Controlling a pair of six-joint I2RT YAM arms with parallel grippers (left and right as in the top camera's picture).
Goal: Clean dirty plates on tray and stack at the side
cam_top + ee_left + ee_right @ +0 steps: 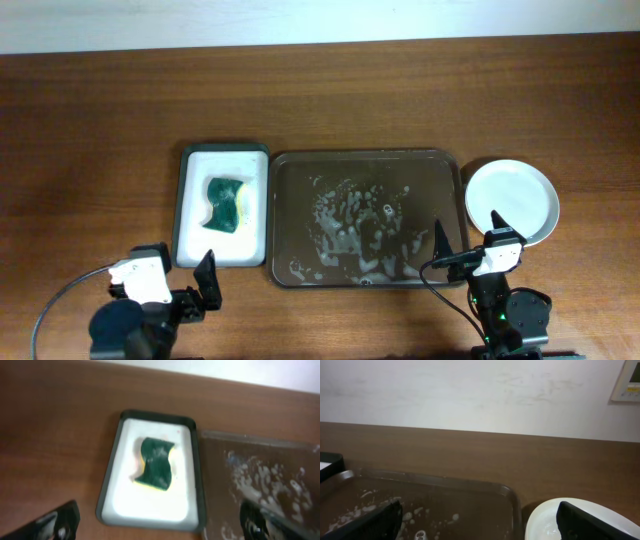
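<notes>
The work looks to be at its closing step: the dark brown tray [300, 180] holds only flecks of soapy foam and no plate, while the plates [510, 195] sit on the wooden table [100, 120] just beside the tray's right edge. Only a clean white top face shows from overhead, so I cannot tell how many lie beneath it. The green sponge [225, 203] lies in the white-lined sponge tray [195, 160], which touches the big tray's left side. The left gripper [160, 522] hangs at the near edge in front of the sponge tray, jaws spread wide and holding nothing. The right gripper [468, 235] is likewise spread and empty, poised over the tray's near right corner with the plates just beside its outer finger. By my judgement the next move calls for little — at most a check that the stack sits square, with both arms kept clear of it.
</notes>
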